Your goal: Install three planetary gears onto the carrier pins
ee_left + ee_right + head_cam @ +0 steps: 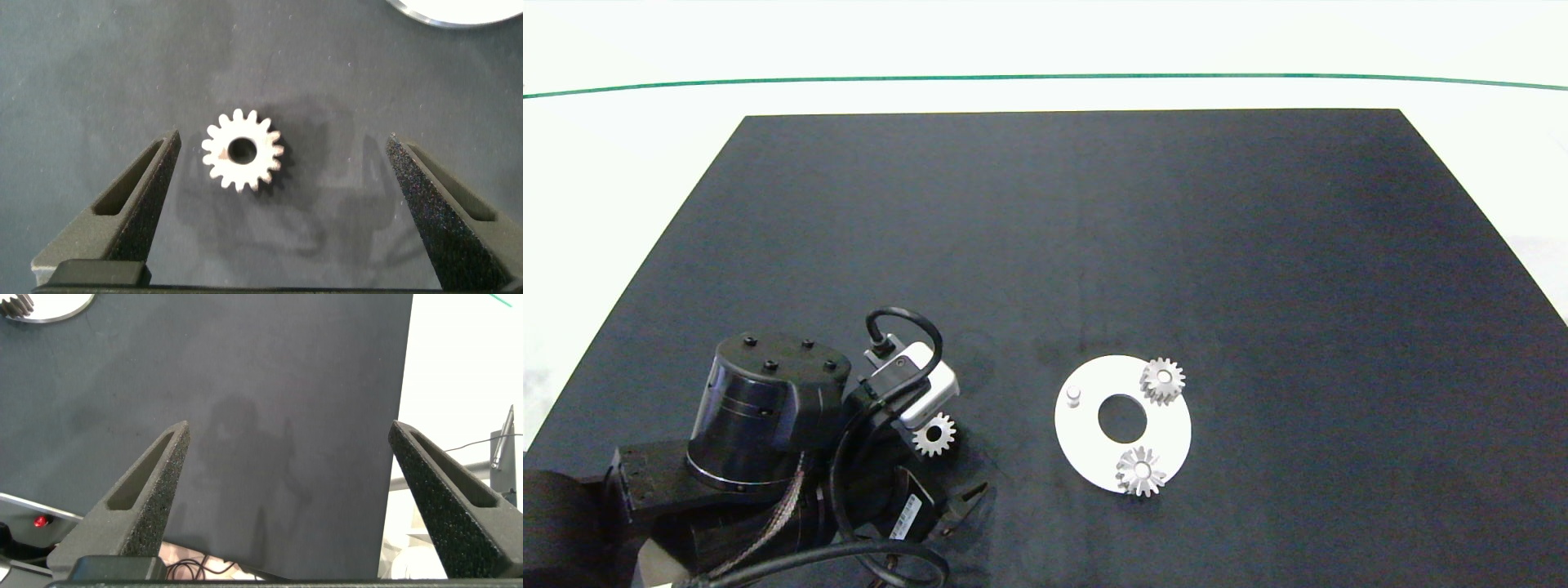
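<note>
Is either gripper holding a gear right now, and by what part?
No. The left gripper is open around the loose gear on the mat, fingers clear of its teeth. The right gripper is open and empty.

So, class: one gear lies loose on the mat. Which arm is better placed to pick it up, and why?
Left. Its open claw hangs over the loose gear, fingers either side. The right claw is over bare mat, out of the head view.
</note>
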### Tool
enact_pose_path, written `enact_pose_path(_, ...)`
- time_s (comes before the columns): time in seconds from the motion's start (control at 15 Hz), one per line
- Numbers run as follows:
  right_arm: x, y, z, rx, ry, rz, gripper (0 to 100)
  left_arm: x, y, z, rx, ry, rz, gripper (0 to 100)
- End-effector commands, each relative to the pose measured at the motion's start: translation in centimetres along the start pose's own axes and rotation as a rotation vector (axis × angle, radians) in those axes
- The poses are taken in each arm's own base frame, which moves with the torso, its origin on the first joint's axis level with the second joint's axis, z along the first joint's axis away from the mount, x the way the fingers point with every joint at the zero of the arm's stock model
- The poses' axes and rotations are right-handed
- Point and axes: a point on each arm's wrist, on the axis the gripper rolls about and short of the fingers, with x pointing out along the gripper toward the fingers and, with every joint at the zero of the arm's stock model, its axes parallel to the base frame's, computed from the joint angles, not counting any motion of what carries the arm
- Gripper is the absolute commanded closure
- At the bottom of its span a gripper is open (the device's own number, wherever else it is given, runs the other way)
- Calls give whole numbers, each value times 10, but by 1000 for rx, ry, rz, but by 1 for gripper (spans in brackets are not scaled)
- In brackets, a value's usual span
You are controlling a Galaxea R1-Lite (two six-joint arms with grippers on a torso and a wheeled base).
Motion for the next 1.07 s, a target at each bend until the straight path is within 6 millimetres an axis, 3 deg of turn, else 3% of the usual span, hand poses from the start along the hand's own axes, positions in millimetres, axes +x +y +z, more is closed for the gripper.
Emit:
enact_pose_path(0.07, 1, 1, -3, -6, 9, 2, 0, 4, 1, 3, 0, 0, 5, 0)
enact_pose_path(0.87, -3, 1, -7, -3, 2, -1, 0, 7, 13, -9, 20, 44, 42, 0)
enact_pose_path(1.07, -4, 1, -7, -2, 0, -3, 0, 8, 14, -8, 17, 33, 42, 4)
